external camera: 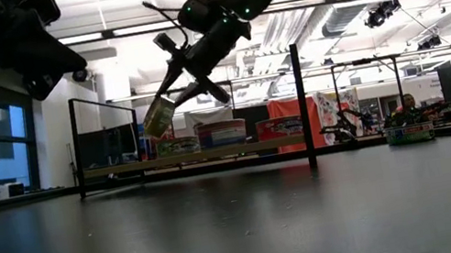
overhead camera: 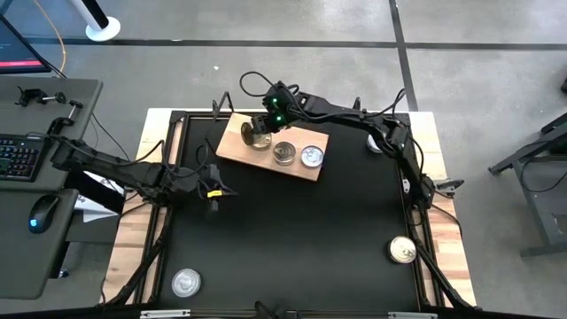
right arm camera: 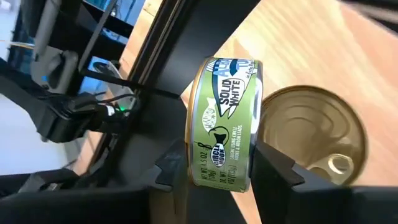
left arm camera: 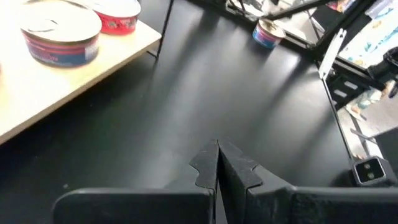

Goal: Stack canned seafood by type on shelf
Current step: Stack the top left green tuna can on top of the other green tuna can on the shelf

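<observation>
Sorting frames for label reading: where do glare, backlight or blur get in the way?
Low view: bright ceiling lights silhouette the arms; the held can reads dim. Right wrist view: the green can in the right end effector has a legible label; the gold-topped can behind blurs. High view: silver tops glare.

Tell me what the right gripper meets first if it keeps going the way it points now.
Probably the gold-topped can on the shelf: the right gripper, clamped on a green-labelled can, points down at it. Depth is unclear, so contact might come slightly off-centre.
</observation>
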Motion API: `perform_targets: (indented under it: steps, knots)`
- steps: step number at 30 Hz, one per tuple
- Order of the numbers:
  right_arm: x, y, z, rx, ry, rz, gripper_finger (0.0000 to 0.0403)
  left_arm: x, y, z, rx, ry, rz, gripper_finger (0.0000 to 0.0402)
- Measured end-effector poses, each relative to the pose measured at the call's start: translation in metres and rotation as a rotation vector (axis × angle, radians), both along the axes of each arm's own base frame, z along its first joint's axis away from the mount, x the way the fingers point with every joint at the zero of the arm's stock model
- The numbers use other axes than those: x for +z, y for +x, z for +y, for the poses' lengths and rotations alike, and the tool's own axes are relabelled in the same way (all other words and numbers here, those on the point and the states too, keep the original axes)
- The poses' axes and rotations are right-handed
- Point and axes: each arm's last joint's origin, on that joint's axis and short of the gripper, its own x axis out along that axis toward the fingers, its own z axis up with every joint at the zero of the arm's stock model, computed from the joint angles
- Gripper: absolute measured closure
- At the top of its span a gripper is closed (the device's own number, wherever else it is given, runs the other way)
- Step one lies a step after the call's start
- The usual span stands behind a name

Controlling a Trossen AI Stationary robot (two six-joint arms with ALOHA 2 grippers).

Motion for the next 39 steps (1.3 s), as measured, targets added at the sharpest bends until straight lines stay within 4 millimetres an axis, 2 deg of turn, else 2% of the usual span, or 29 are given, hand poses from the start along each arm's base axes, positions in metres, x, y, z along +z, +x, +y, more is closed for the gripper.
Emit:
perform_targets:
  steps: [3, 12, 22, 33, 39]
  knots:
    - [-0.008, 0.002, -0.002, -0.007, 0.038, 0.011, 0.0281, 0.002, 0.001, 0.000, 0.014, 0.002, -0.023, 0.0401]
    - [-0.009, -0.003, -0.011, -0.025, 0.032, 0.023, 0.0243, 0.004, 0.002, 0.000, 0.015, -0.002, -0.042, 0.0401]
    - [-0.016, -0.008, -0.008, -0.033, 0.004, 0.122, 0.0214, 0.003, 0.002, 0.000, 0.019, 0.002, -0.036, 0.0402]
    - [-0.017, -0.008, -0.004, 0.044, 0.029, 0.119, 0.0149, 0.003, 0.002, 0.001, 0.023, 0.004, -0.035, 0.0401]
    - [-0.020, -0.010, -0.001, 0.013, 0.041, 0.173, 0.0141, 0.003, 0.001, 0.001, 0.023, 0.005, -0.034, 0.0401]
